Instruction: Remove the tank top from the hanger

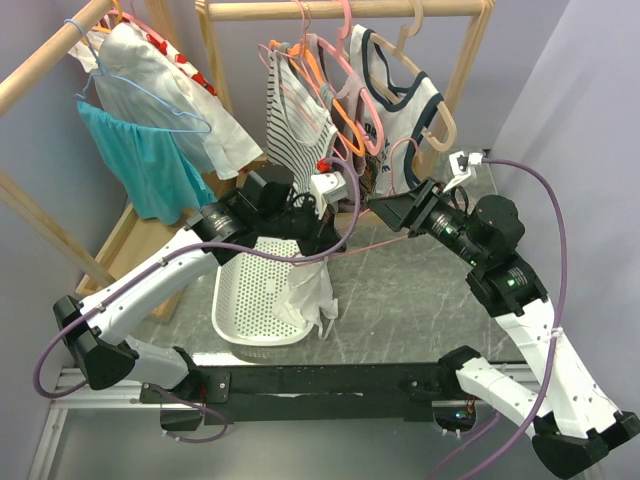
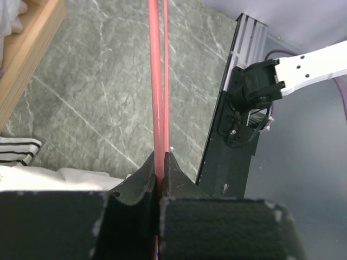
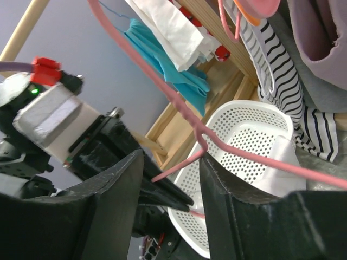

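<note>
A thin pink hanger [image 1: 365,243] is held well above the table between both arms. My left gripper [image 1: 330,248] is shut on its wire, which runs up between the closed jaws [image 2: 161,157] as two pink strands [image 2: 157,81]. The white tank top [image 1: 312,290] hangs bunched from the hanger over the basket's right rim, and shows again as white cloth [image 3: 279,162] [image 2: 65,177]. My right gripper [image 1: 378,207] stands open around the hanger's twisted neck [image 3: 201,142]. The wire [image 3: 255,157] touches the right-hand finger [image 3: 227,184] and crosses the gap between its tips [image 3: 172,157].
A white perforated basket [image 1: 245,300] [image 3: 238,116] lies on the grey marble table under the left arm. Behind it a wooden rack [image 1: 330,10] carries a striped top [image 1: 295,110], a navy-trimmed white top [image 1: 400,100], a teal garment [image 1: 135,160] and a white shirt [image 1: 170,80].
</note>
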Motion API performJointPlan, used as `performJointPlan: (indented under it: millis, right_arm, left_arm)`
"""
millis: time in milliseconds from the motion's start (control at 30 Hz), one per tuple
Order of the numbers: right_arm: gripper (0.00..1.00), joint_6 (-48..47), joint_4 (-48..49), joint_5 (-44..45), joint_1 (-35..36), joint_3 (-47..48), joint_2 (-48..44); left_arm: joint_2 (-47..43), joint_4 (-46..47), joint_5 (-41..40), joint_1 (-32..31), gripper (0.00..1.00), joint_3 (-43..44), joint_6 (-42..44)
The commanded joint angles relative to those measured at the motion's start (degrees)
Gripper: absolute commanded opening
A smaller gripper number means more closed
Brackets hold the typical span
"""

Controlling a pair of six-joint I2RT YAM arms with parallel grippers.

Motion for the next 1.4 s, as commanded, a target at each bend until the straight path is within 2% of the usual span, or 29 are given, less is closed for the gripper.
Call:
performJointPlan:
  millis: [0,167,200,233,267,300,367,533,600,633,767,867,967,1233,1267,1300,1333,1367]
  right_arm:
    - [0.51,0.0,3.2,2.6,1.1,-0.4,0.4]
    - [0.46,-1.2,1.2,5.1,1.3,-0.9,0.1]
    - [0.35,-1.4,1.4,5.1,1.3,-1.3,-0.1]
    - [0.3,-1.4,1.4,5.3,1.3,-1.4,-0.1]
    - [0.16,-1.5,1.5,5.6,1.4,-1.5,-0.4]
    - [0.08,-1.5,1.5,6.0,1.3,-1.6,-0.8]
    - [0.0,-1.4,1.8,6.8,1.3,-1.9,-1.6]
    - [0.0,-0.3,2.4,8.6,1.4,-3.0,-2.5]
    - [0.0,0.0,3.0,9.1,1.3,-4.1,-3.2]
    - [0.0,0.1,3.1,9.3,1.3,-4.4,-3.4]
    - [0.0,0.7,3.2,10.1,1.3,-5.0,-4.1]
    - [0.0,0.6,3.0,11.0,1.3,-5.0,-4.5]
    - [0.0,0.3,2.6,11.9,1.3,-4.8,-4.7]
    - [0.0,-0.9,1.8,14.2,1.2,-4.3,-4.8]
    - [0.0,-1.0,1.6,14.5,1.3,-4.0,-4.7]
    - [0.0,-1.5,1.2,15.0,1.2,-3.8,-4.6]
    - [0.0,-1.7,0.9,15.2,1.2,-3.7,-4.4]
    - [0.0,-1.9,0.8,15.4,1.2,-3.5,-4.3]
  left_arm:
    - [-0.1,3.8,-0.2,-1.7,0.01,3.0,-0.9]
    - [-0.6,4.2,0.3,-1.9,0.01,3.2,-0.6]
    - [-0.5,4.0,0.3,-2.0,0.01,3.4,-0.4]
    - [-0.5,3.4,0.2,-2.0,0.01,3.4,-0.3]
    - [-0.3,3.1,-0.1,-2.0,0.01,3.5,0.0]
    - [-0.3,2.7,-0.5,-1.9,0.01,3.5,0.4]
    - [-0.2,2.5,-0.7,-2.0,0.01,3.3,0.7]
    - [-0.9,3.9,-0.5,-2.0,0.21,2.0,0.6]
    - [-1.4,4.7,-0.6,-2.0,0.34,1.4,0.4]
    - [-1.6,5.0,-0.6,-2.0,0.35,1.2,0.5]
    - [-1.3,5.0,-0.1,-2.0,0.3,0.9,0.4]
    - [-0.5,3.9,0.4,-2.0,0.16,0.7,0.5]
    - [0.1,2.6,-0.3,-2.0,0.18,0.4,0.5]
    - [-5.1,-0.6,-5.5,-2.0,0.41,-3.1,1.0]
    - [-5.7,-2.0,-5.9,-1.9,0.5,-3.9,0.9]
    - [-7.3,-2.3,-7.5,-1.9,0.67,-4.3,0.3]
    - [-8.5,-1.9,-8.0,-1.9,0.96,-4.9,-0.3]
    - [-9.8,-0.3,-8.1,-1.8,0.99,-6.7,-0.5]
